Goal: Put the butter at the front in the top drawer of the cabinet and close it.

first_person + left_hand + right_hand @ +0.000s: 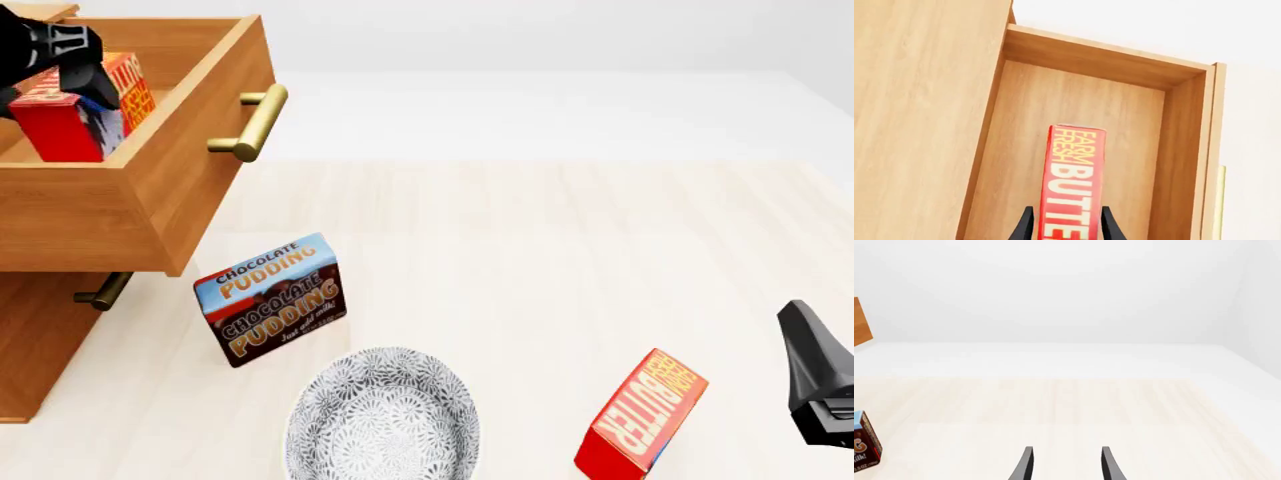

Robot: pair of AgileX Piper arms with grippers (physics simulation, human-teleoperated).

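Your left gripper (1067,227) has its jaws open around the butter (1073,180), in the open top drawer (200,150) of the cabinet (40,340). Ahead on the table (561,260) stand a pudding box (271,298), a bowl (383,418) and a second carton (643,415). Your right gripper (1066,465) hangs apart, jaws spread on nothing.

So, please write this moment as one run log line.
left gripper: open around red butter carton, inside open honey-brown wooden top drawer | right gripper: open, empty | second red butter carton: on table
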